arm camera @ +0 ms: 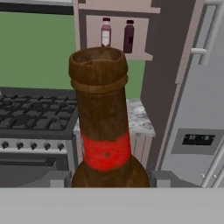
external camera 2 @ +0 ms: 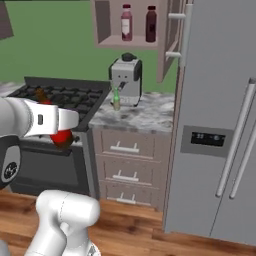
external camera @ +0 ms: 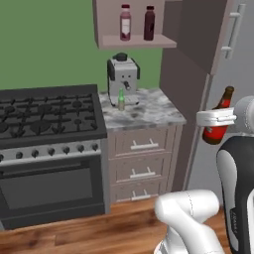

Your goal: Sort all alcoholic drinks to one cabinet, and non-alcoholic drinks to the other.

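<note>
In open cabinet (external camera: 136, 42): pink bottle (external camera: 125, 23), maroon bottle (external camera: 149, 23); gripper (external camera: 214, 118) prob. holds amber bottle (external camera: 219, 123).

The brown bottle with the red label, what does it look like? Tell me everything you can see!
The brown bottle is small and amber-brown, with a long neck, a thick ringed lip and a bright red label band. It looks like glossy glass. The gripper is shut on its body and holds it in the air, tilted a little, away from the counter. In the hand view its open-looking mouth points toward the camera.
</note>
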